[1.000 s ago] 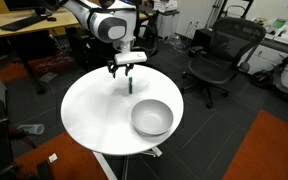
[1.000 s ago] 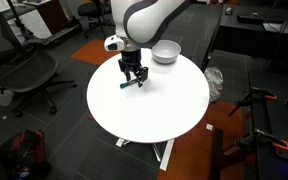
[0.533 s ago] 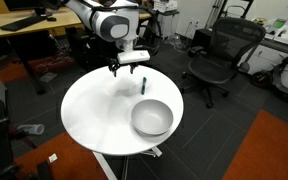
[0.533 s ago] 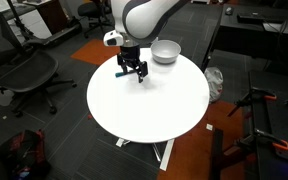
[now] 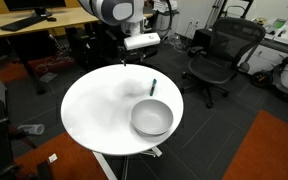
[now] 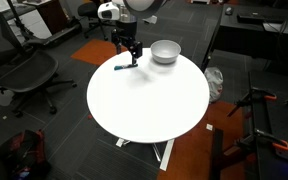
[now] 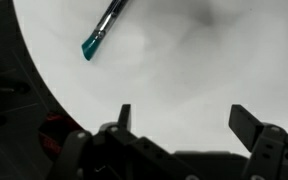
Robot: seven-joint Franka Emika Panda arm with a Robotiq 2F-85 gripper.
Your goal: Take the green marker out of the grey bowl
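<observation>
Marker [image 5: 153, 87] flat on table [image 5: 84, 125], near bowl [image 5: 152, 118] but apart from its rim; nothing visible inside bowl. Same layout in both exterior views.

Pincer [image 7: 184, 120] in wrist view: jaws spread wide, nothing between them, white table top below. Marker beyond the fingertips, lying aslant, teal end toward table edge.

Change over the last second: first, pincer low on the table top with marker at its tips; half a second on, marker released and lying alone, pincer just above it; now, pincer raised well clear and drawn back toward the table's edge, as seen in an exterior view [image 6: 131, 50]. Marker shifted clearly between release and now.

Meaning for the task: removal from bowl judged done, marker set down and let go. Remaining work judged to be no more than retreat of the arm. Possible hazard: rolling of a thin round stick on a smooth top, with some sign of it here.
</observation>
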